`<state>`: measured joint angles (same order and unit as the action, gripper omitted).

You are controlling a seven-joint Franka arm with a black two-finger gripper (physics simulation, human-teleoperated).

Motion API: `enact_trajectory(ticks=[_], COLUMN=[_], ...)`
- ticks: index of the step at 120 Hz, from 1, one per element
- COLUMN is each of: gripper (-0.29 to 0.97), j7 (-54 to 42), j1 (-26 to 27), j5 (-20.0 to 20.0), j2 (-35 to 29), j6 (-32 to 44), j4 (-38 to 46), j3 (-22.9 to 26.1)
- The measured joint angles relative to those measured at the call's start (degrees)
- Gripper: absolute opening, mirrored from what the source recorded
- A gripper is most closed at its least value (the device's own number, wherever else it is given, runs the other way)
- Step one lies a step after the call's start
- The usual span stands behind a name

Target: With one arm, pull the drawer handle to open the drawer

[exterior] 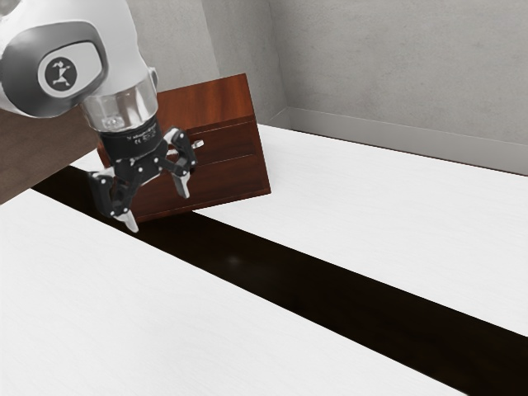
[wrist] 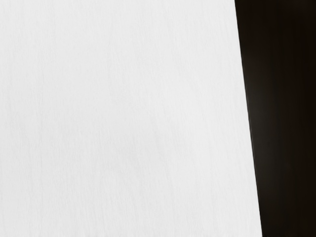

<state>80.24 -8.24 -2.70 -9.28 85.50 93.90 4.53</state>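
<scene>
Gripper (exterior: pixel 157 205): fingers spread wide with nothing between them, hanging above the worktop (exterior: pixel 371 206) in front of the cabinet's face, near the drawer handle (exterior: pixel 199 143) but not closed on it. Handle: small and pale, on the upper drawer front (exterior: pixel 235 142), which looks flush with the brown wooden cabinet (exterior: pixel 223 95). The cabinet stands toward the worktop's far edge at the exterior view's left, on the dark strip (exterior: pixel 330 289) crossing the white surface. Wrist view: white worktop (wrist: pixel 123 118) under the hand, dark strip (wrist: pixel 281 118) alongside.
</scene>
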Motion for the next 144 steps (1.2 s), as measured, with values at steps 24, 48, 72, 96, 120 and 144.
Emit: enact_trajectory(ticks=[24, 48, 72, 96, 120, 144], gripper=[0.68, 0.68, 0.68, 0.68, 0.68, 0.68], j7=[0.3, 0.7, 2.1, 4.9, 8.3, 11.1], j1=[-0.4, -18.6, -25.9, -26.5, -25.1, -24.8], j5=[-1.1, -1.1, -0.2, -0.3, -1.6, -1.9], j2=[-0.3, 2.9, 16.8, 24.0, 28.0, 31.4], j6=[3.0, 3.4, 8.1, 15.3, 21.2, 24.3], j4=[2.6, -0.8, -13.2, -18.6, -20.9, -24.1], j3=[-1.9, 7.1, 11.1, 8.9, 7.4, 5.9])
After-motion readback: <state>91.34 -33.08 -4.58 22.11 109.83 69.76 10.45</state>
